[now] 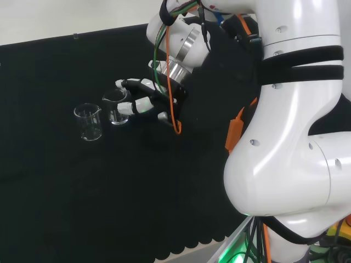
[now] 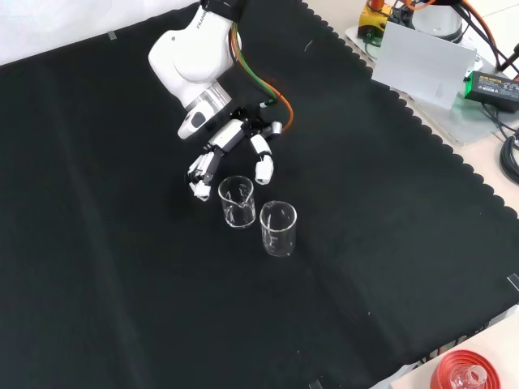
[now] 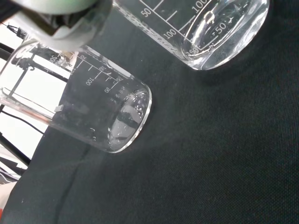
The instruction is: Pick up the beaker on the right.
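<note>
- The hand (image 2: 231,154) hangs low over the black cloth of the counter (image 2: 122,284), fingers spread and only slightly bent, holding nothing.
- In the front view the nearer beaker (image 2: 237,201) stands upright just beyond the fingertips (image 2: 199,189), one finger on each side of its rim; whether any finger touches the glass cannot be told.
- In the head view this same beaker (image 1: 116,107) sits between the fingers, right at the hand (image 1: 143,97), its rim partly covered by them.
- A second beaker (image 2: 278,228) stands upright just past the first, farther from the hand, close to it but apart from it; in the head view it (image 1: 88,121) is to the left of the hand.
- Both beakers are clear glass with printed scale marks and look empty.
- In the wrist view the two beakers' bases (image 3: 128,121) (image 3: 224,37) rest on the cloth, with a blurred pale part of the hand (image 3: 56,16) in front of one.
</note>
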